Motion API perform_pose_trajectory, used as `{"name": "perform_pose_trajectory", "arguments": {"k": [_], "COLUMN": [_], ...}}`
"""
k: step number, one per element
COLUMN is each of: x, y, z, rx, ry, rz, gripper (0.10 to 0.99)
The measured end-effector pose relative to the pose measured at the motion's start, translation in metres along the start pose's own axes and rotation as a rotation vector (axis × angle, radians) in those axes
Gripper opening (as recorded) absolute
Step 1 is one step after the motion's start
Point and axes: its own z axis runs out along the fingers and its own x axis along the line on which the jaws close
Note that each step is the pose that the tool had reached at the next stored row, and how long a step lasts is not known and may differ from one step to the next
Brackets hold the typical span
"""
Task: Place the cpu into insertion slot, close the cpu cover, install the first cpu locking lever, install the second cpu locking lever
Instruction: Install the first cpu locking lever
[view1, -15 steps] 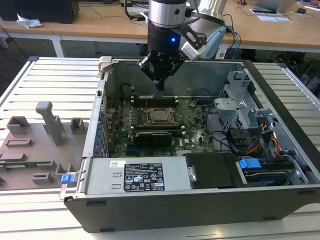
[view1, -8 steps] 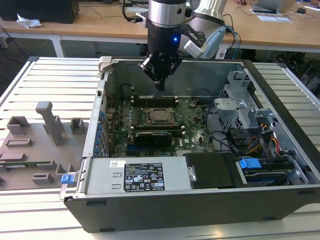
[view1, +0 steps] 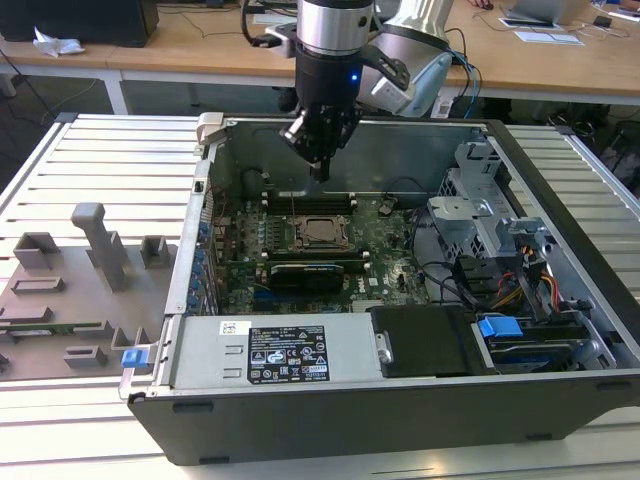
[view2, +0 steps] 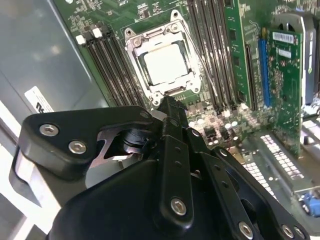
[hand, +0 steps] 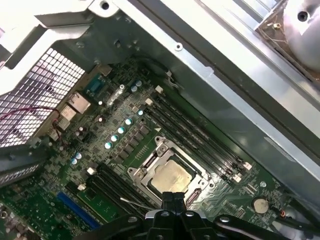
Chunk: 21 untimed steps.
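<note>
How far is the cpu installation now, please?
The cpu already lies in the insertion slot, and the cpu cover looks closed over it. The hand, shut and empty, hangs above the slot. Whether the two locking levers are latched, I cannot tell.

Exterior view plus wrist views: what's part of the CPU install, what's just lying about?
Job: cpu, framed by the cpu cover; pincer hanging close by.
Lying about: grey fixture board, power supply, drive cage, long black card.
</note>
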Motion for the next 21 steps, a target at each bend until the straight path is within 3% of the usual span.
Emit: {"name": "perform_pose_trajectory", "arguments": {"k": [12, 16, 21], "x": [0.0000, 0.0000, 0.0000], "y": [0.0000, 0.0000, 0.0000], "z": [0.0000, 0.0000, 0.0000], "rx": [0.001, 0.001, 0.002], "ry": [-0.0007, -0.0010, -0.0013], "rz": [-0.186, -0.284, -0.357], "gripper": [0.106, 0.106, 0.106]}}
